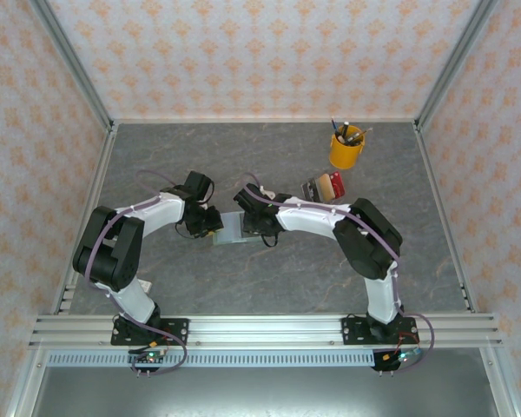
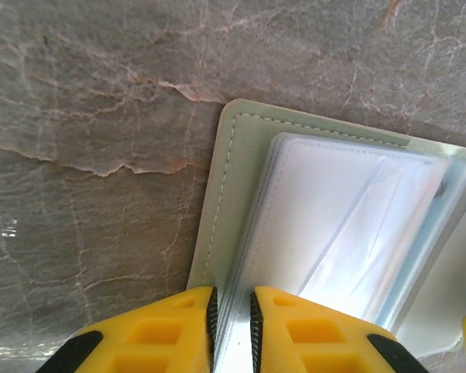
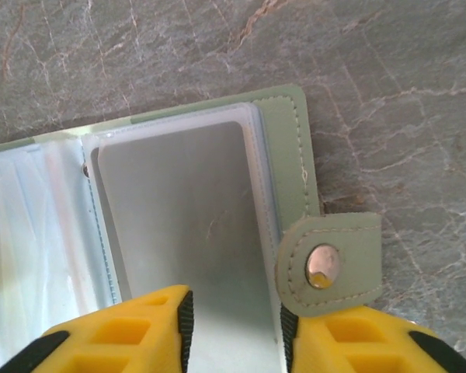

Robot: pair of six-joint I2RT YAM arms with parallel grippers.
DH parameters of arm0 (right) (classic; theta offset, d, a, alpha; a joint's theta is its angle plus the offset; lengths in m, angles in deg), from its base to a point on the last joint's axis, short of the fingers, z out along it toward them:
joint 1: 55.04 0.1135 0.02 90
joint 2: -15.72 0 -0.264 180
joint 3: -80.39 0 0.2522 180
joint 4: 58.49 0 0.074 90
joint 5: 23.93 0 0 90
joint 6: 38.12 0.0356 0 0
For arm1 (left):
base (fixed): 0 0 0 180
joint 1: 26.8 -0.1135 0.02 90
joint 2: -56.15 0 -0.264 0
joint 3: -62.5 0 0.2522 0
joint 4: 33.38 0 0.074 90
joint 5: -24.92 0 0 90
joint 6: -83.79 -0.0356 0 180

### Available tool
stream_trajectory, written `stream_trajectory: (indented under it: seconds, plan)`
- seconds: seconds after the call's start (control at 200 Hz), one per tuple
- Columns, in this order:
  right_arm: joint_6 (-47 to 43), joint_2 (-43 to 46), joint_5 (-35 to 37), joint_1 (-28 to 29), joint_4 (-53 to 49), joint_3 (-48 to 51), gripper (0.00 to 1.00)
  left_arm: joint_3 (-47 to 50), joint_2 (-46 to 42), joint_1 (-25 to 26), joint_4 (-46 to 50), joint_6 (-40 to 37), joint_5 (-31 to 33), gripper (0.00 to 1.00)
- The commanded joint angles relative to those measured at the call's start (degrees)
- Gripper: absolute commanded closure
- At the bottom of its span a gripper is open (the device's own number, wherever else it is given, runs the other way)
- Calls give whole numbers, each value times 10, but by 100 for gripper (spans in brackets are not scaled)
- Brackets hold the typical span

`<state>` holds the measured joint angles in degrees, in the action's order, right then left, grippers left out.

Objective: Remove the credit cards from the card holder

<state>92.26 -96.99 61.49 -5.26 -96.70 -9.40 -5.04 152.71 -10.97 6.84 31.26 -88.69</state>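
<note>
Grey tabletop (image 2: pixel 101 116): your left hand (image 2: pixel 231 326) pinches the wallet (image 2: pixel 225 202); right hand (image 3: pixel 237 334), half open, is over the wallet's right side.

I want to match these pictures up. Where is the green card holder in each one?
Top external: card holder, mid-table, between left gripper and right gripper.
Left wrist: card holder, right half, open, just beyond the yellow fingers.
Right wrist: card holder, left and middle, snap tab on its right.
Shared landmark: the grey marbled table under it.
</note>
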Motion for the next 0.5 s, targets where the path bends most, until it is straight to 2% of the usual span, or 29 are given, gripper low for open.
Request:
stream_trajectory:
  seconds: [0.0,0.325,0.49]
  plan:
    - [-12,-15,-13,-1,-18,-20,65,6,15,4,9,-12,15,79]
    - [-18,-22,-17,-1,-27,-30,63,5,17,4,9,-13,10,79]
    - [-18,-31,-76,-4,5,-27,62,5,17,4,9,-14,6,79]
